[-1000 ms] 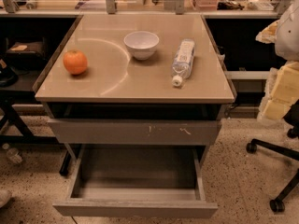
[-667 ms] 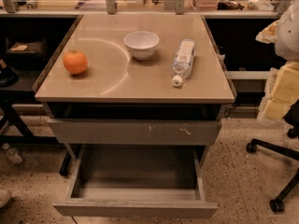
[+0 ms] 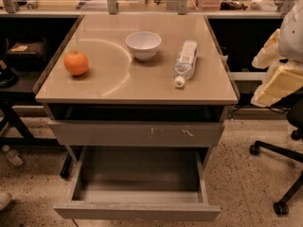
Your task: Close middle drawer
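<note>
The middle drawer (image 3: 137, 211) is the wide, shallow grey drawer at the bottom of the view. It is pulled far out toward me, so its empty grey box interior (image 3: 139, 174) shows. Its plain front is at the lower edge of the picture. Above it is a taller grey front with pale scratch marks (image 3: 137, 134), pushed in. Above that is a dark slot under the tabletop. My right gripper is in view. The white and cream shape (image 3: 279, 65) at the right edge is that gripper.
The tan tabletop (image 3: 118, 86) carries an orange (image 3: 76, 63), a white bowl (image 3: 143, 45) and a water bottle lying on its side (image 3: 185, 62). An office chair base (image 3: 279, 174) stands on the speckled floor at the right. Dark shelving is on the left.
</note>
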You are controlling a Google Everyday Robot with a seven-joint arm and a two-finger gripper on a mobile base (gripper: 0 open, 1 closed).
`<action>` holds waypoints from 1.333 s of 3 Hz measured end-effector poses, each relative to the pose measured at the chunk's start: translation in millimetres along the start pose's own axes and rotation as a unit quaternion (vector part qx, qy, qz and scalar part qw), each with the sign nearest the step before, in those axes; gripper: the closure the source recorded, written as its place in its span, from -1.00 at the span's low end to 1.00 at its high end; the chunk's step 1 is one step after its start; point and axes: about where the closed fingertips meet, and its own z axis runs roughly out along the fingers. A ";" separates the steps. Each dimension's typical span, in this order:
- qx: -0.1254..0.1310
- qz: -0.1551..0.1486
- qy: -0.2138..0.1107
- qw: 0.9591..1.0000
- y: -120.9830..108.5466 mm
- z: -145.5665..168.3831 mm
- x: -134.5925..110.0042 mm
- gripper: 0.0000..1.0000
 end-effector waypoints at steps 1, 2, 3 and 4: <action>0.000 0.000 0.000 1.000 0.0 0.0 0.0 0.28; 0.000 0.000 0.000 1.000 0.0 0.0 0.0 0.75; 0.000 0.000 0.000 1.000 0.0 -0.1 0.0 1.00; 0.000 0.000 0.000 1.000 0.0 -0.1 0.0 1.00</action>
